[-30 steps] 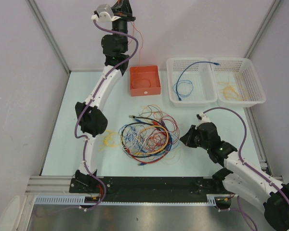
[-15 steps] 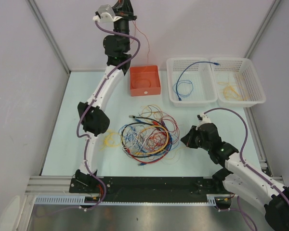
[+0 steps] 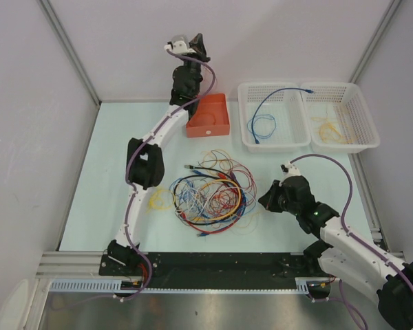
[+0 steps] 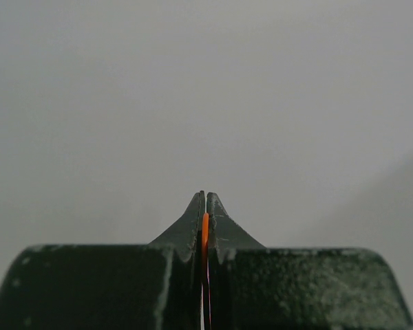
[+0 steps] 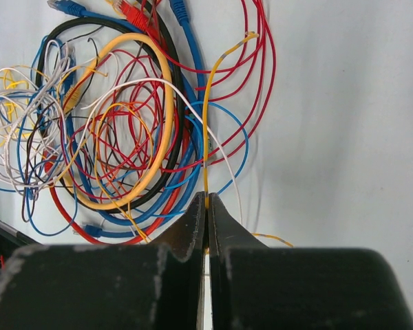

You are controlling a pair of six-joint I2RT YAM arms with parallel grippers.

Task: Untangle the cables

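The cables [image 3: 210, 194] lie in a tangled heap of red, blue, yellow, white and black loops at the table's middle; they also show in the right wrist view [image 5: 124, 124]. My right gripper [image 3: 265, 201] sits low at the heap's right edge. Its jaws [image 5: 206, 197] are shut on a thin yellow wire [image 5: 206, 130] that runs out from the heap. My left gripper [image 3: 198, 42] is raised high near the back wall, above the orange box [image 3: 208, 115]. Its jaws [image 4: 206, 196] are shut on a thin orange wire [image 4: 205, 230], with only grey wall behind.
Two white baskets stand at the back right: the left one [image 3: 248, 141] holds a blue cable [image 3: 265, 122], the right one [image 3: 368, 141] holds yellow wires [image 3: 330, 127]. A small yellow wire bundle [image 3: 158, 199] lies left of the heap. Grey walls enclose the table.
My left arm has swung right and down from higher up near the back wall to above the orange box, still gripping the orange wire. The right arm and the heap have not moved.
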